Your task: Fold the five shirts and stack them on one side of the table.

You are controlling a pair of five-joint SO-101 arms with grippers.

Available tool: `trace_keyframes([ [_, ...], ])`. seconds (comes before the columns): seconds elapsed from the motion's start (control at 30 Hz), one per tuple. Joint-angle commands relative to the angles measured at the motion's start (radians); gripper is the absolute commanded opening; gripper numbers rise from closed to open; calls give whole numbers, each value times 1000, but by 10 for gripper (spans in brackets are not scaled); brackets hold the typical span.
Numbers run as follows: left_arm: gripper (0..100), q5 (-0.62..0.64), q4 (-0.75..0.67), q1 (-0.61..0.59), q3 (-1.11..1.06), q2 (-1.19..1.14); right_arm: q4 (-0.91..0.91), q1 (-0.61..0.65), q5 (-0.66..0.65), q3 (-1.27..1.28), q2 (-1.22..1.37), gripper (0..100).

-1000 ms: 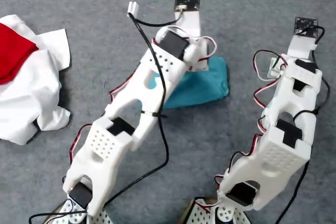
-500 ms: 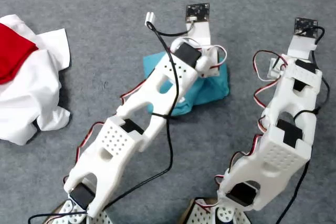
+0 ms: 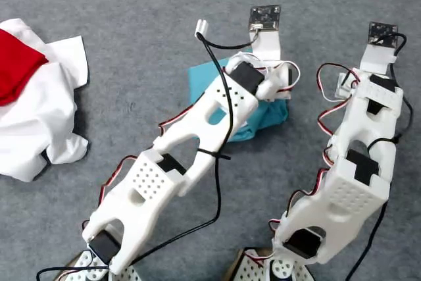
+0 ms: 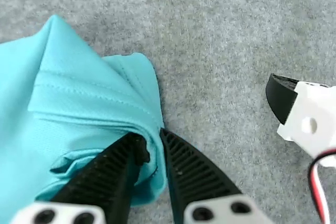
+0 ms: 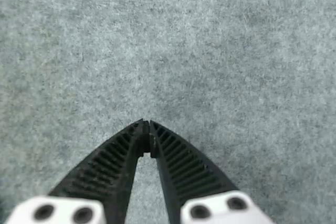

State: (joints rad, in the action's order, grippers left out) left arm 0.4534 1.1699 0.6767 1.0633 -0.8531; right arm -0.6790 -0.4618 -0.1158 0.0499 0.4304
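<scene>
My left gripper (image 4: 153, 141) is clamped on a bunched fold at the edge of the teal shirt (image 4: 73, 103), its black fingers (image 4: 184, 163) pinching the cloth above the grey table (image 3: 131, 31). Over the last second my left arm (image 3: 197, 129) has swung sideways toward my right arm (image 3: 358, 156). This has uncovered the shirt's far corner on the side facing the pile, which the arm hid before. The teal shirt lies folded near the middle of the table, partly under my left wrist. My right gripper (image 5: 147, 126) has its fingers pressed together on nothing, above bare table, and that arm has not shifted. The white shirts (image 3: 39, 116) with the red one (image 3: 16, 64) on top sit unchanged at the table's left edge, well apart from the teal one.
</scene>
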Motion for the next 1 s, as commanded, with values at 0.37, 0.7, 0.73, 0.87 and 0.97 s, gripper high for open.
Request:
trace_keyframes([
  [0.37, 151, 38, 18, -43, 43, 10, 11, -5, 6, -61, -5, 8],
  [0.7, 27, 32, 212, -284, 120, 35, -48, 27, 3, -67, -10, 6],
  [0.73, 25, 31, 252, -305, 126, 35, -61, 39, -11, -67, -10, 5],
  [0.87, 20, -9, 368, -390, 126, 44, -141, 104, -106, -77, -15, 5],
  [0.97, 20, -91, 463, -422, 126, 45, -292, 179, -158, -124, -44, 5],
])
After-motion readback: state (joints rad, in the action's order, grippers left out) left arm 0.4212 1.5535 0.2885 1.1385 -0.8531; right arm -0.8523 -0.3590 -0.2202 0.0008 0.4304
